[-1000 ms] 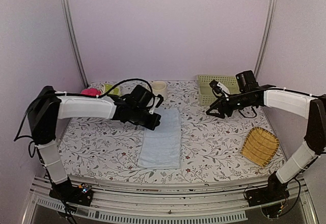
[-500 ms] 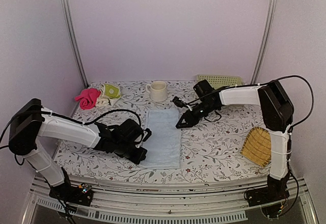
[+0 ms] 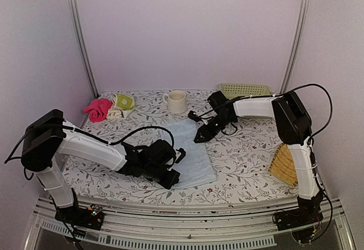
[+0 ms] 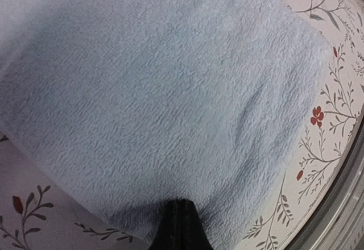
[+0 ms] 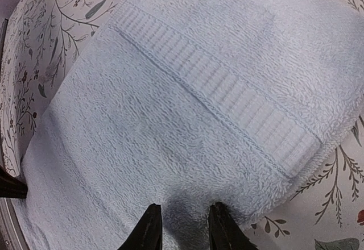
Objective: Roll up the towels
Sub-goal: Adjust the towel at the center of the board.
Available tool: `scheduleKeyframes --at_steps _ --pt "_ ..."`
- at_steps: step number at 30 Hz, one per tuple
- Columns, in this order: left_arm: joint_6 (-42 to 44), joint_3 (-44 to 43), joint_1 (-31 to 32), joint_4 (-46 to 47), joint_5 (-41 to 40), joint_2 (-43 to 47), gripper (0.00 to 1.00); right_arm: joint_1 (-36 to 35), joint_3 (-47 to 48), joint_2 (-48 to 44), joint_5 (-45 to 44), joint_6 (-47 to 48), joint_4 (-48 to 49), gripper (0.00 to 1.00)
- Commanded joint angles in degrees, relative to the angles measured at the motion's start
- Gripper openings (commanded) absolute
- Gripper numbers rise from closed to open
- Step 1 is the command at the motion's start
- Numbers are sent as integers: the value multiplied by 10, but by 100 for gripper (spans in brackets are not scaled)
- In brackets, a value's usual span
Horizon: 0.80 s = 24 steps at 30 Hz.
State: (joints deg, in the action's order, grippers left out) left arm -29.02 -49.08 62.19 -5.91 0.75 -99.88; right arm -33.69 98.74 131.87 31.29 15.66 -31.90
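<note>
The long pale blue towel (image 3: 192, 154) lies flat and skewed on the flowered table, its near end swung to the right. My left gripper (image 3: 174, 176) is at its near left edge. In the left wrist view its jaws (image 4: 179, 219) are closed to one dark tip on the blue towel (image 4: 159, 91). My right gripper (image 3: 198, 138) is at the towel's far right edge. In the right wrist view its fingers (image 5: 185, 224) stand a little apart with terry (image 5: 187, 119) between them, near the ribbed band. The yellow-green patterned towel (image 3: 123, 101) lies crumpled at the far left.
A pink cloth (image 3: 98, 108) lies beside the patterned towel. A cream mug (image 3: 177, 100) stands at the back middle. A green slotted basket (image 3: 245, 89) is at the back right. The yellow bamboo tray (image 3: 284, 165) sits near the right arm's column.
Both arms came to the blue towel. In the last half second my left gripper moved right, and the towel's near end swung right with it. The right gripper stayed at the far edge.
</note>
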Motion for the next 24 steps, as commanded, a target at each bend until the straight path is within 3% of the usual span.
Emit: scheduleKeyframes --at_steps 1,6,7,10,13,16,20,24 --pt "-9 0 9 -17 -17 -7 0 1 5 9 -16 2 -20 31" --pt "38 13 20 -20 -56 66 0 1 -28 -76 31 24 -32 36" --pt "53 19 25 -15 -62 83 8 1 -42 -102 36 29 -32 36" --pt "103 37 41 -6 -109 125 45 1 -89 -176 50 61 -30 38" --pt "135 69 45 13 -131 164 60 1 -178 -262 67 111 -5 42" --pt "140 101 41 36 -134 201 82 0 -268 -332 98 172 35 46" --pt "126 138 30 69 -111 242 81 -23 -357 -391 96 239 66 48" --pt "101 184 10 109 -83 275 78 -78 -422 -429 31 294 111 45"
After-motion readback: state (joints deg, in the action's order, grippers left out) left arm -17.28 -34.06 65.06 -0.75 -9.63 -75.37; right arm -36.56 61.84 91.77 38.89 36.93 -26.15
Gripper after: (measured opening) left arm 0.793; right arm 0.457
